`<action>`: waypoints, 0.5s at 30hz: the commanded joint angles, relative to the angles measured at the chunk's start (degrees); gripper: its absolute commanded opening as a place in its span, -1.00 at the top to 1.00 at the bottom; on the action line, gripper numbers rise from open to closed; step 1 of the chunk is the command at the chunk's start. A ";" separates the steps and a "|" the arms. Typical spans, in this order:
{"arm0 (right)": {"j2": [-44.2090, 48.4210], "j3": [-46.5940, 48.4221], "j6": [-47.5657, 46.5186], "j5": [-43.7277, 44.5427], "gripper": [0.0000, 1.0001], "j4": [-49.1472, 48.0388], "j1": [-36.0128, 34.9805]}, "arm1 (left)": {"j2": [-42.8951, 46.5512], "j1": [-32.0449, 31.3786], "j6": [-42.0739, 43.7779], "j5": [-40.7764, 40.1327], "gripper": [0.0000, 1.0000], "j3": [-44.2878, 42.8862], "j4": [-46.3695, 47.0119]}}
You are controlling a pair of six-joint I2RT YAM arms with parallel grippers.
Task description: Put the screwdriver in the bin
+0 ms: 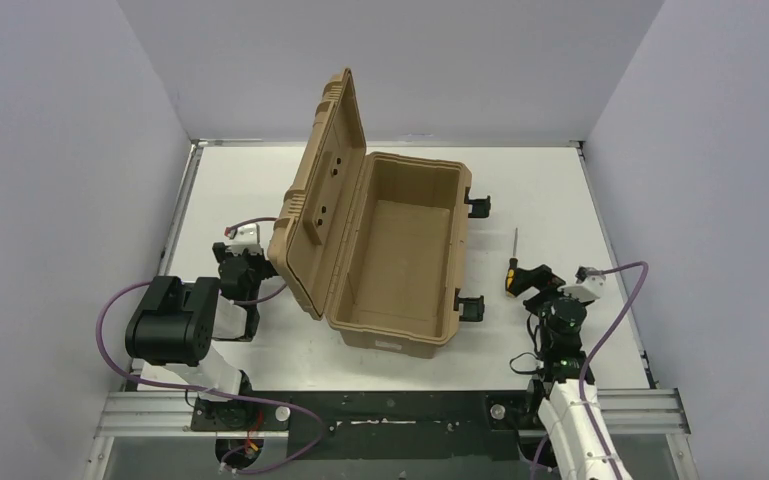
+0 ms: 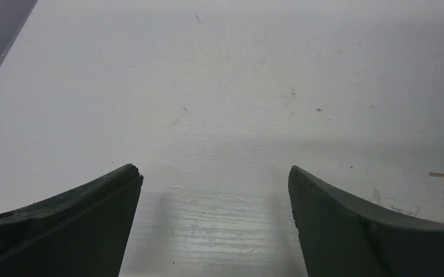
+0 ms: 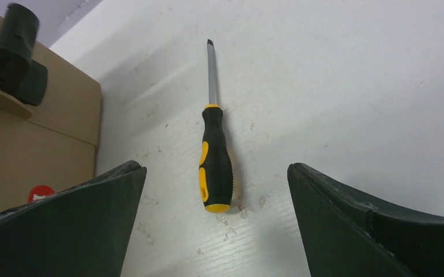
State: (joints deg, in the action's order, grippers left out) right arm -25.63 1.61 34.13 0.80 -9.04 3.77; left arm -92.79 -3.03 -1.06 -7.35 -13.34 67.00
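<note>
The screwdriver (image 1: 512, 267), with a black-and-yellow handle and a thin silver shaft, lies on the white table right of the bin, shaft pointing away from me. In the right wrist view it (image 3: 215, 167) lies just ahead of my open fingers, centred between them. The tan bin (image 1: 400, 255) stands mid-table with its lid raised to the left; its inside is empty. My right gripper (image 1: 538, 287) is open, just behind the handle's butt. My left gripper (image 1: 245, 265) is open and empty, low over the table left of the bin; its wrist view (image 2: 213, 173) shows only bare table.
Black latches (image 1: 478, 203) stick out from the bin's right side, one (image 3: 11, 55) at the upper left of the right wrist view. Grey walls close in the table on three sides. A metal rail (image 1: 390, 408) runs along the near edge.
</note>
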 commanded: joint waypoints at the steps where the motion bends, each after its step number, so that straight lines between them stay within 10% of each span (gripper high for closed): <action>1: -4.75 5.32 -1.98 2.18 -1.00 -2.61 0.21 | 0.46 -0.22 -0.46 -0.51 -0.94 -1.16 2.47; 15: -36.40 39.59 -18.33 -2.34 -1.00 22.79 0.23 | 0.46 -0.22 -0.45 -0.47 -0.94 -1.16 2.56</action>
State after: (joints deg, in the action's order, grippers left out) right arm -52.69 32.40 20.43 -1.19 4.03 3.77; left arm -92.82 -3.03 -1.06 -7.35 -13.34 67.02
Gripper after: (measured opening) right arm 0.999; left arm 0.971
